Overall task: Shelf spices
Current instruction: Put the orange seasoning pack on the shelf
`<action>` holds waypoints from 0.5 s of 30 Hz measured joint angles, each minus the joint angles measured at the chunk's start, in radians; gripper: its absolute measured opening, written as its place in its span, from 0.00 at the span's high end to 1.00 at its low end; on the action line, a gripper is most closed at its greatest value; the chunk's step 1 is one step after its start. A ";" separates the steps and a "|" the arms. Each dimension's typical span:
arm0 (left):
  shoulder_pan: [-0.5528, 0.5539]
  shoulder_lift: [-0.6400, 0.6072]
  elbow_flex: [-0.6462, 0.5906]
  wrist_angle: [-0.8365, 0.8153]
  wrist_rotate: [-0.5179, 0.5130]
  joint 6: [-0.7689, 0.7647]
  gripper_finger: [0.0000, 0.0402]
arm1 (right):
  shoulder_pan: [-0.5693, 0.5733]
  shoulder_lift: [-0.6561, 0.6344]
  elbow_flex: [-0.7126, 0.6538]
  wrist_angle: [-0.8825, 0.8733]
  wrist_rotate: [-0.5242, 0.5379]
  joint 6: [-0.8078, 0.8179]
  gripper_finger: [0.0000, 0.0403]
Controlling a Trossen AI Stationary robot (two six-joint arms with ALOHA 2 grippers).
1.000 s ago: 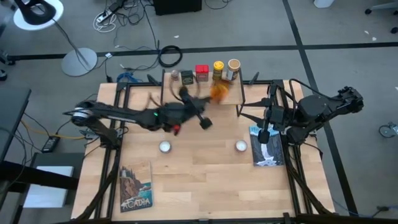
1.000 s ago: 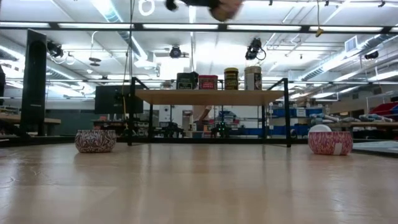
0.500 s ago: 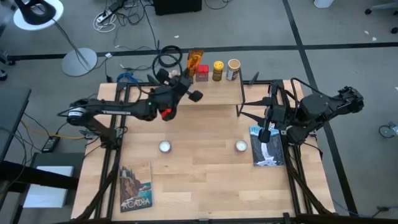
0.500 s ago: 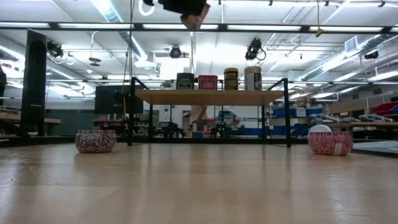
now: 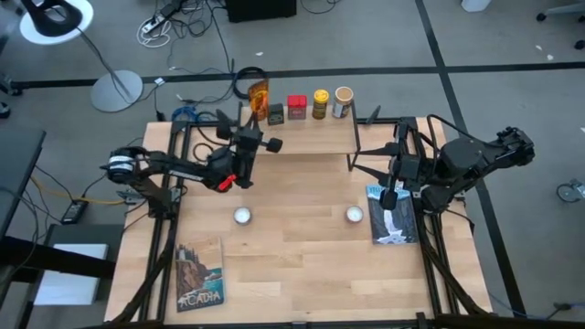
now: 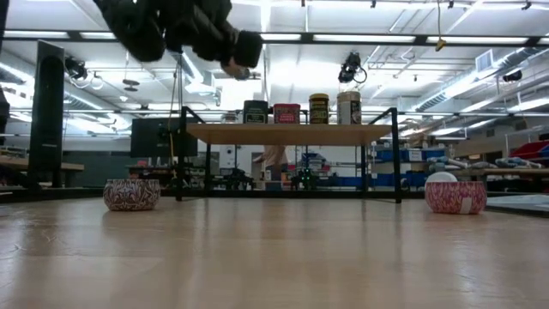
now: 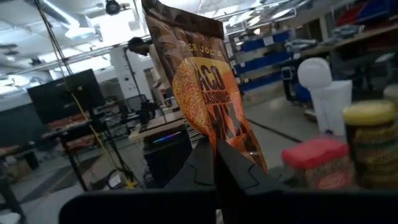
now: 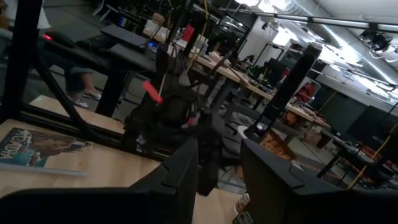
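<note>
The left wrist view shows the left gripper (image 7: 216, 163) clamped on the orange packet (image 7: 208, 93), whose lettering is only partly readable; the right gripper's (image 8: 219, 167) fingers stand slightly apart.

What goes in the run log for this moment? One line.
left pincer: shut on orange foil packet | over small wooden shelf | right pincer: idle

We see a grey floor (image 5: 512, 55) crossed by dark seams around the table, with cables (image 5: 183, 18) coiled at 11 o'clock beside a white floor lamp (image 5: 57, 20). Beyond, long ceiling lights (image 6: 403, 38) run over dark monitors (image 6: 154, 136) and blue storage shelving (image 7: 280, 50).
</note>
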 joint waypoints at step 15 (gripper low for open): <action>0.041 0.219 -0.040 0.235 -0.053 0.144 1.00 | 0.000 0.000 0.000 0.000 0.000 0.006 0.70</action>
